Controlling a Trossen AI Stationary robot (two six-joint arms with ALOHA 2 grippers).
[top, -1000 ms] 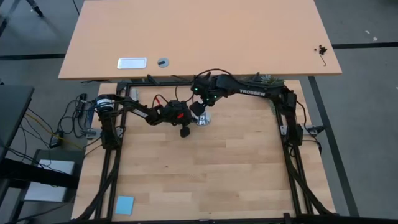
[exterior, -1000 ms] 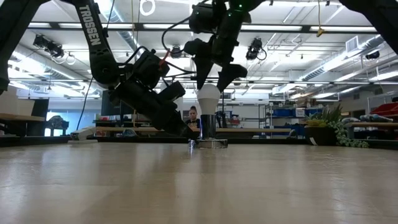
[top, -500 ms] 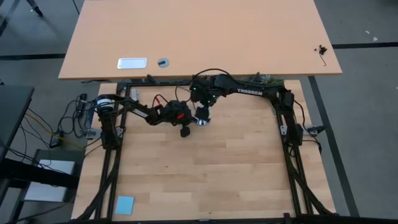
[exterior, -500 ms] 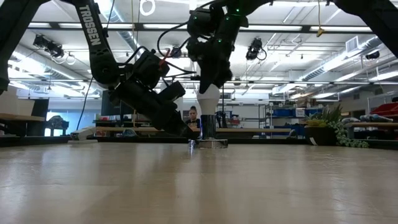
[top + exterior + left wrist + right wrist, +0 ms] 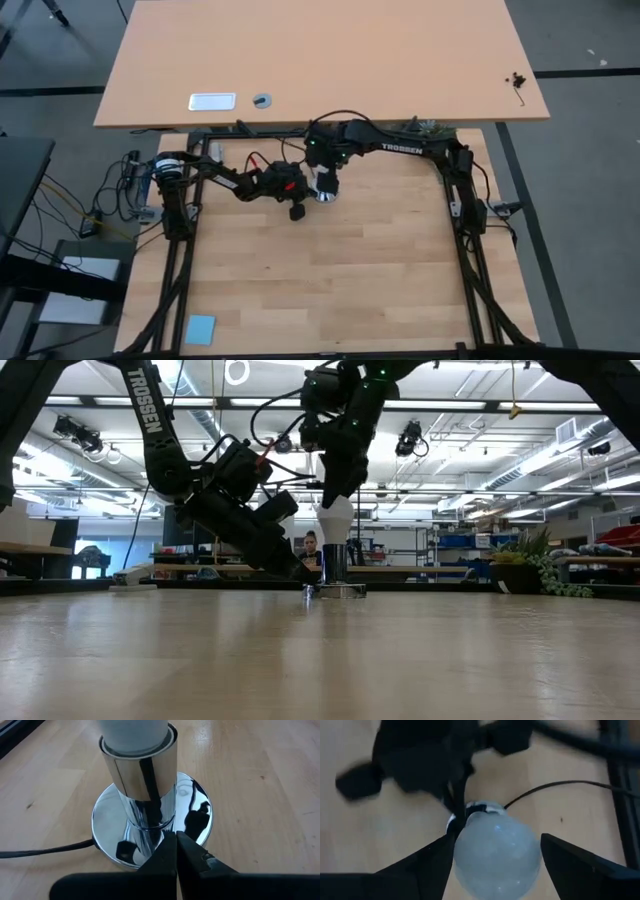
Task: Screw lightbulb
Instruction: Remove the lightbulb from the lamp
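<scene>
The lightbulb (image 5: 496,851) stands upright in the chrome socket (image 5: 150,810) near table centre. My right gripper (image 5: 495,857) straddles its globe from above, fingers spread, one at twelve o'clock, one at six. My left gripper (image 5: 176,851), pinched together, presses the socket base. Next I judge: close and twist clockwise.

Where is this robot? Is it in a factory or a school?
It looks most like a big workshop or robot lab. Behind the wooden table you can see rows of long ceiling lights, shelves stacked with blue bins and workbenches. A person is far back there too.
</scene>
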